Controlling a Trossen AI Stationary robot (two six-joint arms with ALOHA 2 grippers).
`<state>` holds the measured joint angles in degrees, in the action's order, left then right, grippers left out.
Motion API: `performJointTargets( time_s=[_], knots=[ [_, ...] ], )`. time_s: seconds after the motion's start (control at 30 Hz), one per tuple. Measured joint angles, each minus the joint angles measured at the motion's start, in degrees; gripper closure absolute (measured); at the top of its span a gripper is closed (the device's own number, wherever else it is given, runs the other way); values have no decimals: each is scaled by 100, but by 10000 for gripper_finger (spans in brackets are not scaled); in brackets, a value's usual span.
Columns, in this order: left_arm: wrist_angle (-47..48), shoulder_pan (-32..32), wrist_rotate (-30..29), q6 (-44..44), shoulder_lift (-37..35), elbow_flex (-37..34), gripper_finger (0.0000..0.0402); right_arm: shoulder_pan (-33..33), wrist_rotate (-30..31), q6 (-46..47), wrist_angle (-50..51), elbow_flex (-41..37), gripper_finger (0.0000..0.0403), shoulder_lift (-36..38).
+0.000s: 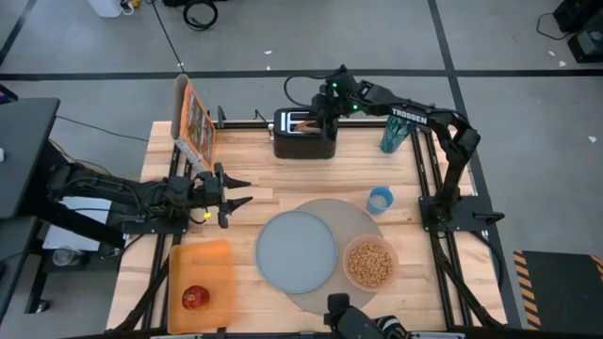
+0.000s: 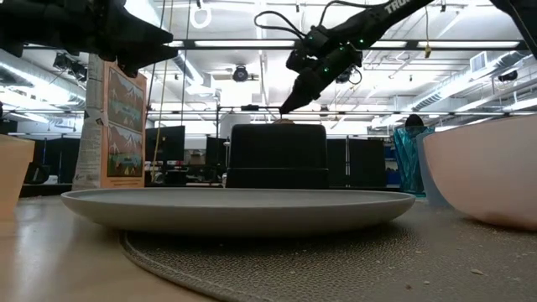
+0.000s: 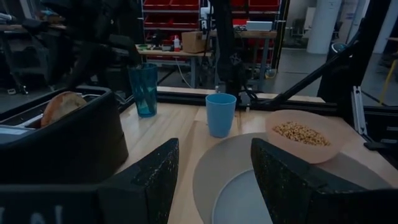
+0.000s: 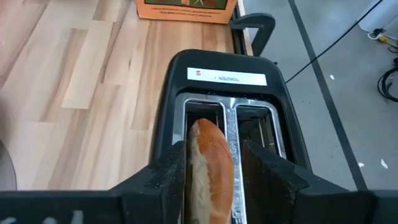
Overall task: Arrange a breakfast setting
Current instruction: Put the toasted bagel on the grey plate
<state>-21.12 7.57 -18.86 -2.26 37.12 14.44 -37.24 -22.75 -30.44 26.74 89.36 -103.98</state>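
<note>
Toasted golden-brown bagel half [image 4: 210, 171] stands upright in a slot of the black toaster [image 4: 227, 87], directly between the right gripper's [image 4: 211, 163] fingers, spread to either side of it, while the left gripper [image 1: 236, 191], parted and empty, hovers beside the round grey mat [image 1: 363, 218].

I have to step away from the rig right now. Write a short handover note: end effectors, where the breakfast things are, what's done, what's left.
Right end effector: over the black toaster, fingers open either side of the toasted bagel half, which stands in a slot; not clearly gripped.
Left end effector: open, empty, waiting over the table's left side.
Done: blue-grey plate and translucent pink bowl, filled with cereal, sit on the large round grey mat.
Left: bagel half to the plate; small red apple is on the orange rectangular board. No spoon in view.
</note>
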Motion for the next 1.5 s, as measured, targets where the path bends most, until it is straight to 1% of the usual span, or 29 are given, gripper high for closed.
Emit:
performJointTargets(
  time_s=[0.13,0.23,0.4,0.7,0.83,1.2,1.33,1.5],
  knots=[
    [-2,-1,-4,0,0,0,194,-45,9,-12,22,-33,216,0],
    [-2,0,-2,0,0,0,194,-45,16,-37,-26,-33,207,0],
    [-3,0,-2,-11,0,0,194,-67,22,52,-120,-40,206,-216],
    [4,0,-2,-14,-1,0,194,-71,84,130,-94,-41,212,-288],
    [7,0,-2,-12,-1,0,194,-73,93,129,12,-42,228,-286],
    [-25,22,-1,-73,0,0,194,-53,346,292,92,-40,296,-286],
    [-325,22,0,-298,-2,0,194,-27,515,346,168,-41,312,-282],
    [-496,22,-1,-306,-2,0,194,-25,643,336,192,-39,326,-270]
  ],
)
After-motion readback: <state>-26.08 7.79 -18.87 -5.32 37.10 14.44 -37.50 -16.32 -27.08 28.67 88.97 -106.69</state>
